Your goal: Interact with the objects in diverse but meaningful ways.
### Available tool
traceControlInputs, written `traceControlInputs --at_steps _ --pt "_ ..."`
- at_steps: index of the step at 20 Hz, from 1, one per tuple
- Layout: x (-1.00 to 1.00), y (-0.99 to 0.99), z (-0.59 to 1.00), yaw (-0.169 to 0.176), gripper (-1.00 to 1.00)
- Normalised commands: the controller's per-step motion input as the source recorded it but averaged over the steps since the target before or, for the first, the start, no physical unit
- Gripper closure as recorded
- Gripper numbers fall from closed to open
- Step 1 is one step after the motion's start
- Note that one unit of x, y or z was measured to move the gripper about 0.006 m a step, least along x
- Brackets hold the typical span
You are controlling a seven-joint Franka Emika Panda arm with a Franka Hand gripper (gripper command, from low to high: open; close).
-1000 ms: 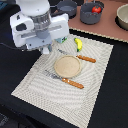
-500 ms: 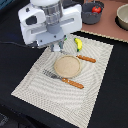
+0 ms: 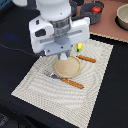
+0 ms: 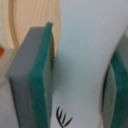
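white shaker bottle between tool pads (tan plate beneath)

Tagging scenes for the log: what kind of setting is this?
Probably a lab tabletop staged as a toy dining setup: a woven placemat holding a tan plate and a fork, with a grey bowl on the wooden surface behind.
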Motion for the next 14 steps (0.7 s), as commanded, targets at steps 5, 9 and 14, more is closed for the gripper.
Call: traceControlInputs --at_steps 5,9,14 --pt "0.53 -0.01 -0.06 -0.017 1.00" --pt "0.53 0.00 -0.08 -0.010 1.00" --pt "0.66 0.00 -0.04 -0.018 1.00"
